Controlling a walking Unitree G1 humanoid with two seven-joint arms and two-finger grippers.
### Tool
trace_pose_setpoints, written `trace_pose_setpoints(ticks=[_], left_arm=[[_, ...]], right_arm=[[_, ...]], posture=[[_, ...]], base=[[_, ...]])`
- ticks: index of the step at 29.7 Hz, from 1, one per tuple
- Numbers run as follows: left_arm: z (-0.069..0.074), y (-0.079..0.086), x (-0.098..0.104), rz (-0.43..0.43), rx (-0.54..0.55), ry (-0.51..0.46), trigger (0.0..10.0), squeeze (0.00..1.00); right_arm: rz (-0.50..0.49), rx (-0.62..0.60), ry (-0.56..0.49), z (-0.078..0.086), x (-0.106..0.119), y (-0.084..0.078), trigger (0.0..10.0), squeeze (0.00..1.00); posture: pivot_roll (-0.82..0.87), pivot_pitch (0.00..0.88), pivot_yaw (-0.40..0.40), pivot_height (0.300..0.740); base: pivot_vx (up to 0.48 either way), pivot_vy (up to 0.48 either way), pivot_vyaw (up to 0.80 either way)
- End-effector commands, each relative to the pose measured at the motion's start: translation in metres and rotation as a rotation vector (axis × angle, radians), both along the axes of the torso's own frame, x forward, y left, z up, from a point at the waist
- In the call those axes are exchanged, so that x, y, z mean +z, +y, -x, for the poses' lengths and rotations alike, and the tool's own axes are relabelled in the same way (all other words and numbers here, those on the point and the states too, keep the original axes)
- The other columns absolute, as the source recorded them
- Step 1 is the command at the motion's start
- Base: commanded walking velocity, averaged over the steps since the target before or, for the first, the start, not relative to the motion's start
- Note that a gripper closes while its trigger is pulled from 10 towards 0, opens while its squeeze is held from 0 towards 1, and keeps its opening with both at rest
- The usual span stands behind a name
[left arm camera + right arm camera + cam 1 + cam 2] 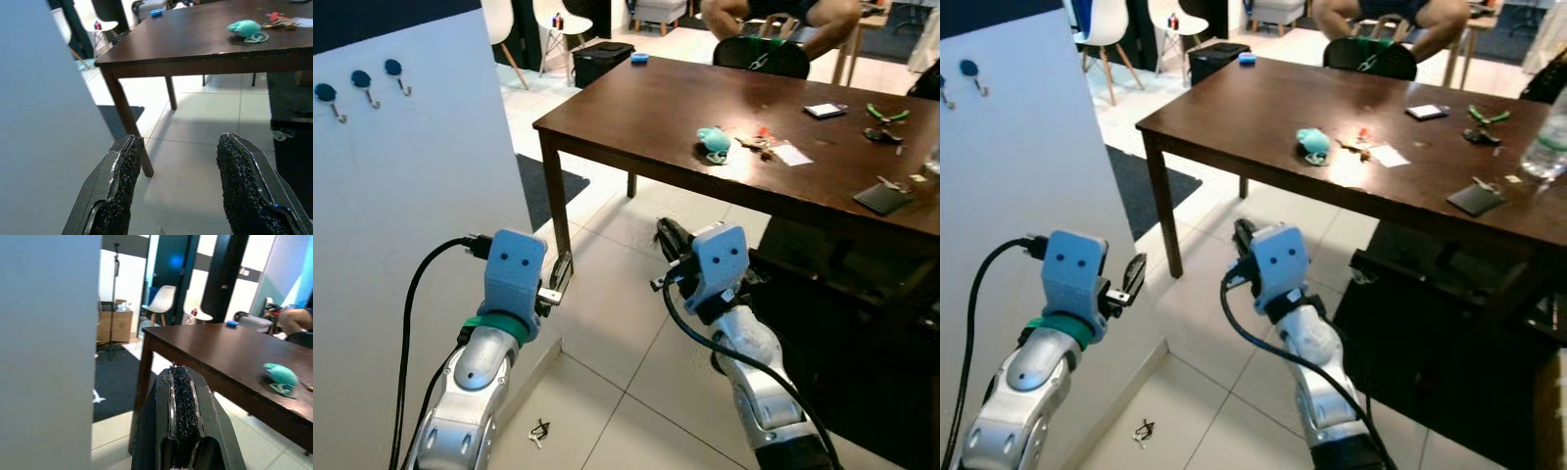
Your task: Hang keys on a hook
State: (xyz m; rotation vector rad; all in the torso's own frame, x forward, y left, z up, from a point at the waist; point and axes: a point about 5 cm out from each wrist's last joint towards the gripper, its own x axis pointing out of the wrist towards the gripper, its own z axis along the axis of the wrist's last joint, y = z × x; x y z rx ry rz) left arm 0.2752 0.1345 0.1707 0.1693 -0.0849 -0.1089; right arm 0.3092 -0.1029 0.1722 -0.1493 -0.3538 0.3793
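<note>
We are holding our left gripper [178,191] with fingers spread wide and empty, our right gripper [183,418] pressed closed beside it, small metal keys [539,431] lying on the pale tiled floor [617,323] below the white panel's blue-capped hooks [360,86], dark wooden table [675,108] standing ahead

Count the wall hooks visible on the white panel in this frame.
3, in a row high on the white panel to the robot's left: left hook, middle hook, right hook. More may lie beyond the image edge.
</note>
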Motion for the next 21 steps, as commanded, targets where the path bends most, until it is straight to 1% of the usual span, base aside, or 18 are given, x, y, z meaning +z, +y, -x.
trace_pose_setpoints(ticks=[1, 4, 5, 12, 15, 21], left_arm=[[-0.0011, 0.0011, -0.0013, -0.01, 0.002, -0.001, 10.0, 0.0], [-0.0012, 0.0012, -0.0011, -0.012, 0.002, -0.004, 10.0, 0.0], [-0.0013, 0.0012, -0.0009, -0.013, 0.001, -0.005, 10.0, 0.0], [-0.0016, 0.0013, -0.0008, -0.014, 0.001, -0.005, 10.0, 0.0], [-0.0017, 0.0014, -0.0009, -0.006, 0.007, -0.002, 10.0, 0.0], [-0.0024, 0.0003, -0.0011, -0.005, 0.013, 0.003, 10.0, 0.0]], right_arm=[[-0.004, 0.002, 0.001, -0.0006, -0.0001, 0.0009, 10.0, 0.0], [0.003, -0.001, -0.005, -0.0005, 0.0002, 0.001, 10.0, 0.0], [0.02, -0.002, -0.014, -0.0003, 0.0005, 0.0013, 10.0, 0.0], [0.031, -0.003, -0.023, 0.0, 0.0012, 0.0016, 10.0, 0.0], [0.032, 0.003, -0.025, 0.0005, 0.0014, 0.0017, 10.0, 0.0], [0.035, 0.054, -0.024, 0.0043, 0.001, 0.0049, 10.0, 0.0]], posture=[[-0.08, 0.006, 0.088, 0.74], [-0.08, 0.006, 0.089, 0.74], [-0.08, 0.006, 0.089, 0.74], [-0.08, 0.006, 0.09, 0.74], [-0.08, 0.006, 0.09, 0.74], [-0.08, 0.011, 0.089, 0.74]], base=[[0.409, 0.0, 0.0], [0.469, 0.0, 0.0], [0.469, 0.0, 0.7], [0.462, 0.0, 0.77], [0.0, 0.0, 0.79], [0.0, 0.0, 0.79]])
